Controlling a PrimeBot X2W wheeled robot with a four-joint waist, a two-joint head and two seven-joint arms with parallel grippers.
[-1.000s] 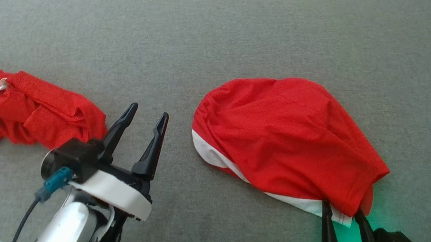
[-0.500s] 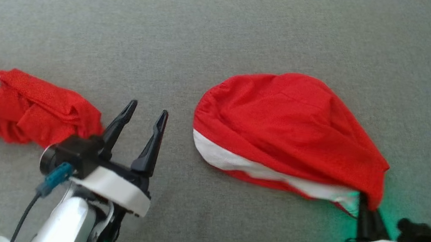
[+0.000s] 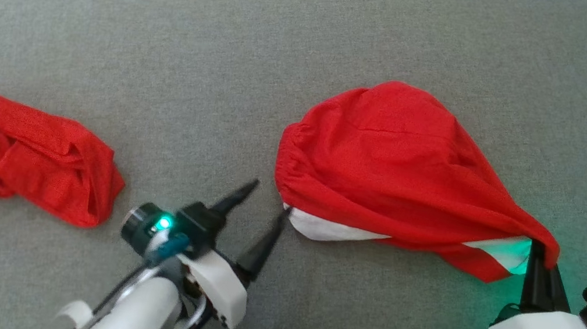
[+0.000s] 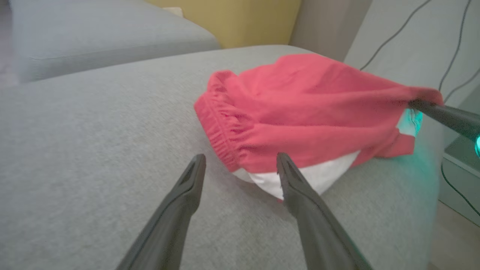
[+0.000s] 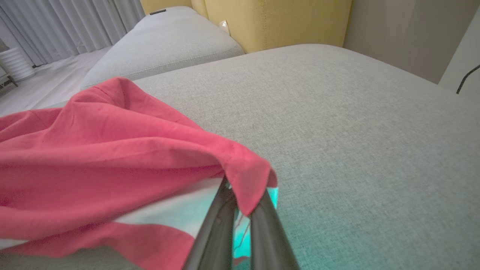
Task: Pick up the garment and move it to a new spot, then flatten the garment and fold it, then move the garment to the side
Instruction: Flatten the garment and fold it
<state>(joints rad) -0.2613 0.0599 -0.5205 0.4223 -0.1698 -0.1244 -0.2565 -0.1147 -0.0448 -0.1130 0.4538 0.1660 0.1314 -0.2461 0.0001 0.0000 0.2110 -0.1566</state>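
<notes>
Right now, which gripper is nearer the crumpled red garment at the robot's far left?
Left. The left gripper, jaws open, is right of the crumpled garment, apart from it. The right gripper is far across the sofa, jaws shut on the other garment.

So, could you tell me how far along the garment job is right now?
Nothing looks finished: the red shorts lie bunched on the grey cushion. In hand: the right gripper is shut on one corner, raised off the cushion; the left gripper is open at the waistband end. Remaining: relocating, flattening, folding, setting aside.
</notes>
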